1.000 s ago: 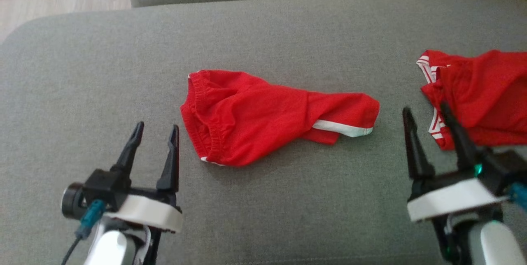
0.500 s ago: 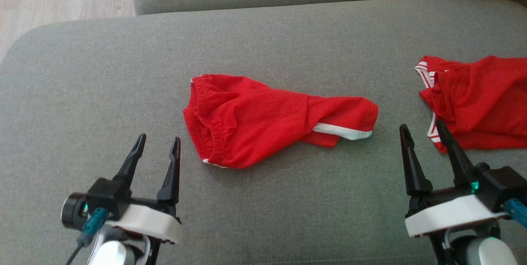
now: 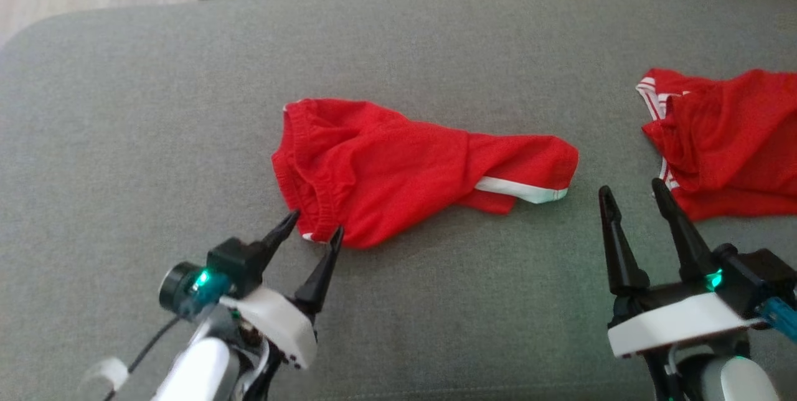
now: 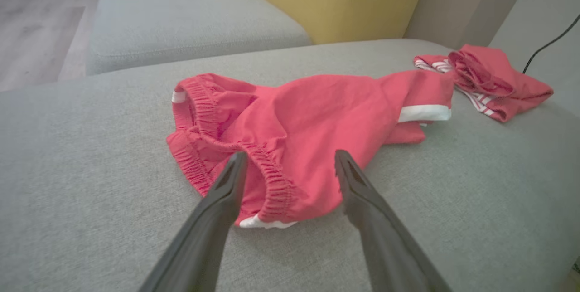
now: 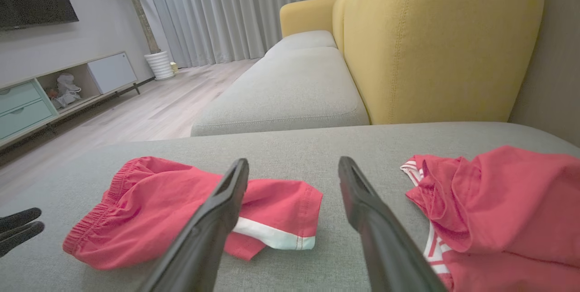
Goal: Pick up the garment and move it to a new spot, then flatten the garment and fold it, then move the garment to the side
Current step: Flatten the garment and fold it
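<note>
On the sofa cushion (image 3: 124,108), red shorts (image 3: 398,170) lie at the left pincer (image 3: 316,223).
Its jaws gape empty beside the waistband (image 4: 274,183); right pincer (image 3: 630,189) likewise, apart.

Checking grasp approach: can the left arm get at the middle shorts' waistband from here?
Probably yes: the left gripper is right at the shorts, jaws open, waistband just ahead of them, nothing in the way.

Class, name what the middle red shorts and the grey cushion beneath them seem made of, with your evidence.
Red shorts: soft matte cloth, perhaps cotton; it creases, and the waistband gathers like elastic. Grey cushion: matte woven upholstery fabric; a fine speckled weave shows.
</note>
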